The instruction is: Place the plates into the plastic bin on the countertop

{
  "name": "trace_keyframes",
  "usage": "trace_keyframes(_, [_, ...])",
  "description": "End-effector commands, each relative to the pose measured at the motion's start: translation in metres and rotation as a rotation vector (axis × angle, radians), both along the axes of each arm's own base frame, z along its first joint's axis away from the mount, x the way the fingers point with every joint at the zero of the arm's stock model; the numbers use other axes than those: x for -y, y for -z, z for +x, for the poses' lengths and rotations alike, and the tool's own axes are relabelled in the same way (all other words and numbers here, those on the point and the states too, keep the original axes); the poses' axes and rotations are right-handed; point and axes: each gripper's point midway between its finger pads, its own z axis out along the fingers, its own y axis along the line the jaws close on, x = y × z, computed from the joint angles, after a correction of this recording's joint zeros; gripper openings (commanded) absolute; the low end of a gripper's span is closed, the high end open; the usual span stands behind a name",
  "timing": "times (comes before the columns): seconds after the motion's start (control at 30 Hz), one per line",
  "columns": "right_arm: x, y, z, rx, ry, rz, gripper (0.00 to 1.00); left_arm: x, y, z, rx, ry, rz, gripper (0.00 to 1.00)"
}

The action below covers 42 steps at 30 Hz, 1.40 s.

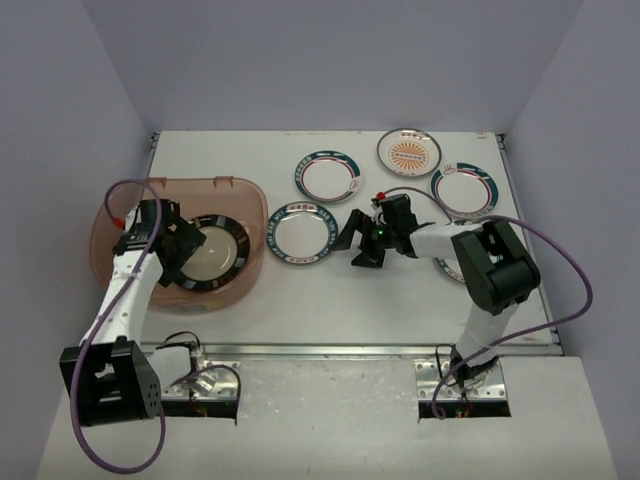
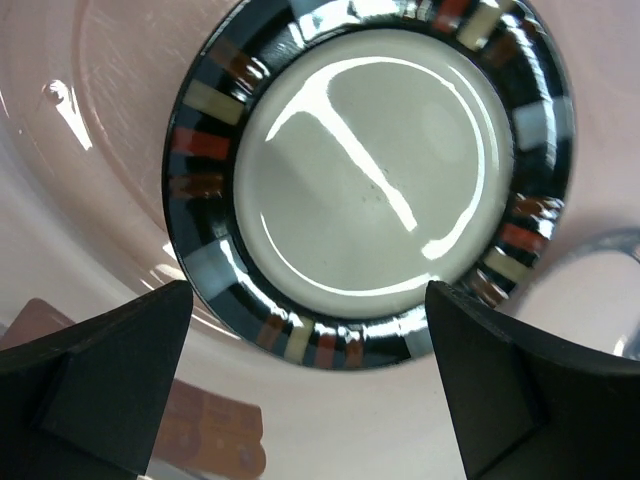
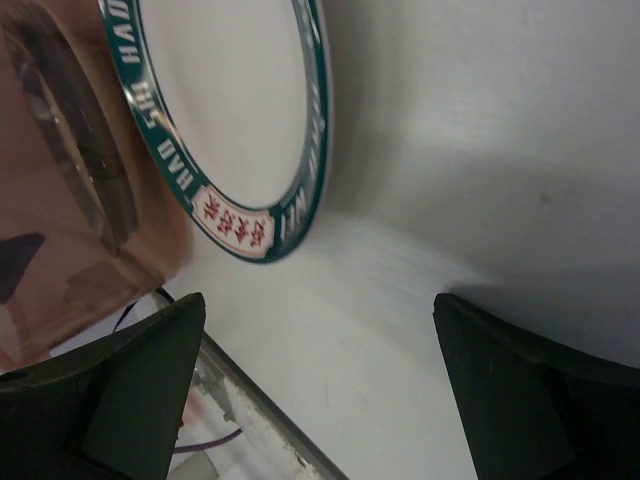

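At the left of the overhead view the plastic bin (image 1: 240,195) was seen on the countertop (image 1: 330,310), with one dark-rimmed plate (image 1: 212,252) lying flat inside it. The left gripper (image 1: 185,250) was held low over that plate, its fingers (image 2: 110,370) spread wide at the bottom corners of the wrist view with nothing between them. Just right of the bin a teal-rimmed plate (image 1: 303,233) lay on the surface, and the right gripper (image 1: 352,245) was poised beside it – also wide open and empty. Trouble could be expected at the pickup: the glazed rim lies flush with the surface, so a finger that is not slipped under it could merely shove the plate against the bin wall. A plate lowered onto the one already in the bin could chip it, and the left claw could snag the bin wall when it is lifted out. Counted across the frame were one bin, one plate inside it, and four plates in plain view outside it – the near teal one, a second teal plate (image 1: 328,177), an orange sunburst plate (image 1: 409,151) and a third teal plate (image 1: 465,189). A possible fifth was largely hidden under the right arm.
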Motion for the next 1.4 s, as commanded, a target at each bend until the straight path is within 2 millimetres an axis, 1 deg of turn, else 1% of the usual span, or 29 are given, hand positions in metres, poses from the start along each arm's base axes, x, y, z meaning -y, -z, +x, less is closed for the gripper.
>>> trace_keyframes(0.0, [-0.009,0.02,0.045,0.03,0.065,-0.052,0.97,0.014,-0.091,0.013,0.29,0.138,0.018,1.0])
trace_keyframes(0.07, [-0.007,0.038,0.051,0.002,0.073,-0.088,0.95,0.036,-0.14,0.013,0.49,0.266,0.004,1.0])
trace_keyframes(0.1, [-0.01,0.035,0.056,0.015,0.074,-0.082,0.92,0.038,-0.157,0.011,0.552,0.274,0.02,1.0])
trace_keyframes(0.17, [-0.009,0.052,0.058,-0.011,0.079,-0.102,0.8,0.06,-0.198,0.001,0.697,0.383,-0.003,1.0])
trace_keyframes(0.2, [-0.01,0.055,0.06,-0.01,0.084,-0.099,0.75,0.066,-0.209,-0.002,0.73,0.417,-0.009,1.0])
trace_keyframes(0.23, [-0.01,0.058,0.062,-0.004,0.093,-0.094,0.7,0.071,-0.216,-0.004,0.748,0.447,-0.018,1.0])
trace_keyframes(0.27, [-0.011,0.061,0.063,-0.003,0.093,-0.085,0.61,0.076,-0.219,-0.006,0.756,0.476,-0.03,1.0])
trace_keyframes(0.33, [-0.016,0.069,0.059,-0.018,0.073,-0.06,0.36,0.085,-0.222,-0.006,0.754,0.528,-0.052,1.0])
trace_keyframes(0.37, [-0.02,0.071,0.056,-0.027,0.051,-0.03,0.13,0.09,-0.222,-0.005,0.745,0.572,-0.069,1.0])
trace_keyframes(0.4, [-0.019,0.072,0.05,-0.034,0.05,-0.029,0.01,0.093,-0.221,-0.005,0.73,0.59,-0.08,1.0])
trace_keyframes(0.43, [-0.019,0.067,0.05,-0.01,0.051,-0.018,0.0,0.096,-0.221,-0.006,0.724,0.624,-0.083,1.0])
trace_keyframes(0.47, [-0.016,0.073,0.041,-0.029,0.053,-0.024,0.0,0.097,-0.222,-0.005,0.724,0.633,-0.083,1.0])
trace_keyframes(0.5, [-0.008,0.069,0.03,-0.021,0.068,-0.032,0.0,0.1,-0.223,-0.006,0.725,0.658,-0.083,1.0])
trace_keyframes(0.53, [-0.002,0.061,0.023,0.008,0.084,-0.035,0.0,0.101,-0.224,-0.006,0.726,0.675,-0.084,1.0])
trace_keyframes(0.57, [-0.001,0.026,0.027,0.113,0.103,0.005,0.0,0.104,-0.225,-0.006,0.736,0.695,-0.085,1.0])
trace_keyframes(0.6, [0.012,0.018,0.01,0.142,0.131,-0.004,0.0,0.106,-0.227,-0.006,0.748,0.713,-0.086,1.0])
trace_keyframes(0.67, [0.027,-0.032,-0.005,0.277,0.163,0.015,0.0,0.11,-0.231,-0.004,0.779,0.739,-0.087,1.0])
trace_keyframes(0.7, [0.034,-0.045,-0.014,0.312,0.163,0.01,0.0,0.111,-0.231,-0.003,0.782,0.75,-0.089,1.0])
trace_keyframes(0.77, [0.037,-0.069,-0.022,0.383,0.109,0.005,0.0,0.115,-0.23,0.002,0.779,0.783,-0.109,1.0])
trace_keyframes(0.8, [0.037,-0.091,-0.025,0.431,0.077,0.016,0.0,0.12,-0.229,0.004,0.781,0.817,-0.128,1.0])
trace_keyframes(0.93, [0.02,-0.163,-0.054,0.518,-0.134,0.213,0.0,0.148,-0.224,0.005,0.776,0.938,-0.197,1.0])
trace_keyframes(1.0, [0.006,-0.206,-0.078,0.571,-0.295,0.351,0.0,0.178,-0.222,0.0,0.77,1.025,-0.229,1.0])
trace_keyframes(1.1, [-0.002,-0.243,-0.101,0.584,-0.398,0.503,0.0,0.204,-0.213,0.002,0.741,1.091,-0.276,0.99])
trace_keyframes(1.13, [-0.003,-0.256,-0.106,0.613,-0.423,0.545,0.0,0.212,-0.208,0.003,0.73,1.101,-0.29,0.94])
trace_keyframes(1.2, [-0.004,-0.269,-0.11,0.616,-0.445,0.577,0.0,0.229,-0.207,0.003,0.738,1.145,-0.315,0.86])
trace_keyframes(1.27, [-0.005,-0.279,-0.113,0.631,-0.46,0.598,0.0,0.241,-0.201,0.003,0.725,1.16,-0.332,0.66])
trace_keyframes(1.3, [-0.005,-0.283,-0.113,0.64,-0.464,0.6,0.0,0.242,-0.198,0.005,0.715,1.146,-0.321,0.53])
trace_keyframes(1.33, [-0.004,-0.285,-0.113,0.646,-0.458,0.598,0.0,0.245,-0.196,0.006,0.705,1.147,-0.322,0.36])
trace_keyframes(1.37, [-0.004,-0.286,-0.113,0.652,-0.458,0.598,0.0,0.244,-0.196,0.007,0.705,1.142,-0.319,0.32])
